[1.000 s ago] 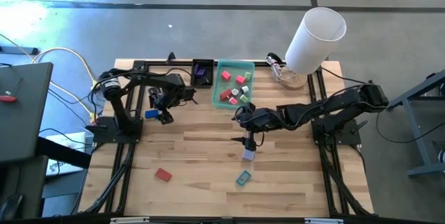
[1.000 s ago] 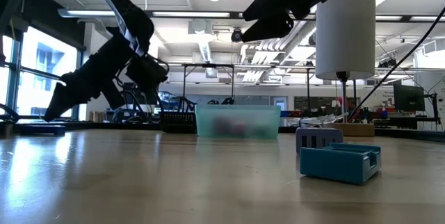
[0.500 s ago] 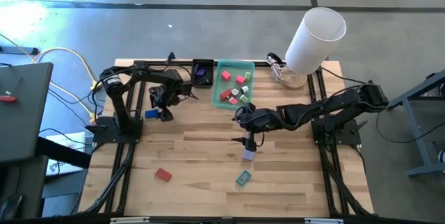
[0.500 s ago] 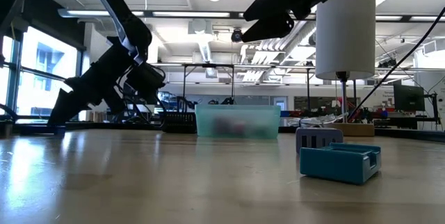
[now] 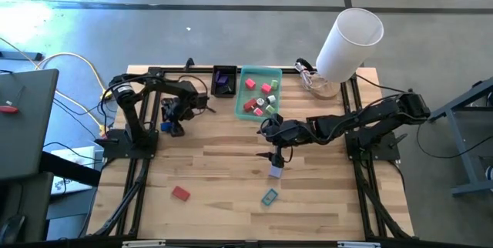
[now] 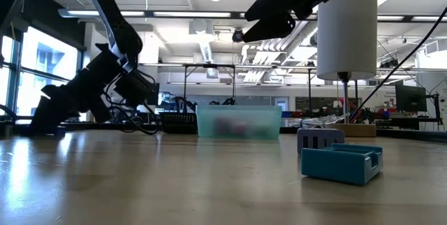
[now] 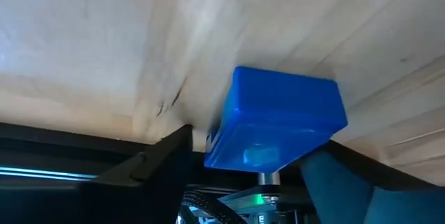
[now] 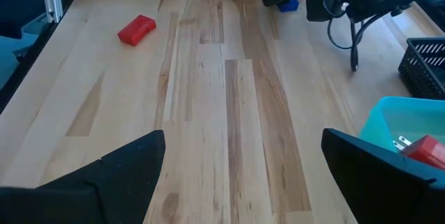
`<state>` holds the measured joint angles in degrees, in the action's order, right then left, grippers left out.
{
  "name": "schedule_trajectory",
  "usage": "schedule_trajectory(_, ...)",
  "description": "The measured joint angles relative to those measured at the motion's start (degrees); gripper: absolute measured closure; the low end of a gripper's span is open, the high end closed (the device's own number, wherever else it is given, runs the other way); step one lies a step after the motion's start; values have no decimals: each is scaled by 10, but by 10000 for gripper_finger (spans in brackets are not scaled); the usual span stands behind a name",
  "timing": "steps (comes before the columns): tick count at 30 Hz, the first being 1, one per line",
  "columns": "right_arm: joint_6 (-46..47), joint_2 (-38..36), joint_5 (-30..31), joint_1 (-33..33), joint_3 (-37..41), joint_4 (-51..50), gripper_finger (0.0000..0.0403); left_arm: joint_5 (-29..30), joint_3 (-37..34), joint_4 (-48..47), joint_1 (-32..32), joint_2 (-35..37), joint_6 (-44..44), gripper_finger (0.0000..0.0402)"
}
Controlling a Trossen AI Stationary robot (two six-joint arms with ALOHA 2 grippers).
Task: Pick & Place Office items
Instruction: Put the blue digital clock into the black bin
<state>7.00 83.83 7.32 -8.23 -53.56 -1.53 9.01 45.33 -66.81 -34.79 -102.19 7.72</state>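
Left gripper (image 5: 171,122) low at the worktop's (image 5: 223,179) 10 o'clock edge, beside its arm's base. Left wrist view: blue block (image 7: 278,120) sits right between the two dark fingers (image 7: 149,165); finger tips flank it closely, but whether they press on it cannot be told. High view shows the same blue block (image 5: 165,127) just beside the gripper. Low view: gripper tip at the wood surface, far left.

Right gripper (image 5: 275,154) hangs over mid-worktop, just toward 3 o'clock of centre, arm reaching in from the 3 o'clock side. Right wrist view: its fingers (image 8: 104,175) stand well apart with bare wood between them, nothing held.

Purple block (image 5: 275,171) on the wood just at 6 o'clock of the right gripper. Teal piece (image 5: 269,197) further toward 6 o'clock, near the purple block but not touching it; in the low view the two overlap, teal in front. Red block (image 5: 181,194) alone at about 7 o'clock, well apart from the rest.

Green tray (image 5: 240,94) at 12 o'clock holds several small red, pink and white pieces. Small black tray (image 5: 225,81) touching or just beside it, on its 9 o'clock side, with something purple inside. White cylinder (image 5: 350,41) at the 1 o'clock corner.
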Motion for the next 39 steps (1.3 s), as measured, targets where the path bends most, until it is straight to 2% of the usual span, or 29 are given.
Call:
schedule_trajectory(6,-8,0,0,0,0,0,27,4,-1,2,13,0,0,254)
schedule_trajectory(7,-8,0,0,0,0,0,27,5,-1,3,17,0,0,257)
schedule_trajectory(17,-12,0,-4,0,0,0,27,3,30,-8,100,12,1,257)
schedule_trajectory(23,-14,0,-30,0,0,0,27,2,107,-105,146,52,-26,257)
schedule_trajectory(26,-26,0,-31,0,0,0,27,-6,151,-110,163,88,-18,257)
schedule_trajectory(29,-27,0,-31,0,0,0,27,-45,201,-105,167,117,-4,257)
schedule_trajectory(31,-27,0,-31,0,0,0,27,-71,231,-94,167,130,7,257)
schedule_trajectory(34,-28,1,-31,0,0,0,27,-74,268,-53,166,136,29,257)
schedule_trajectory(39,-25,16,-31,0,0,4,27,-103,287,95,142,133,75,257)
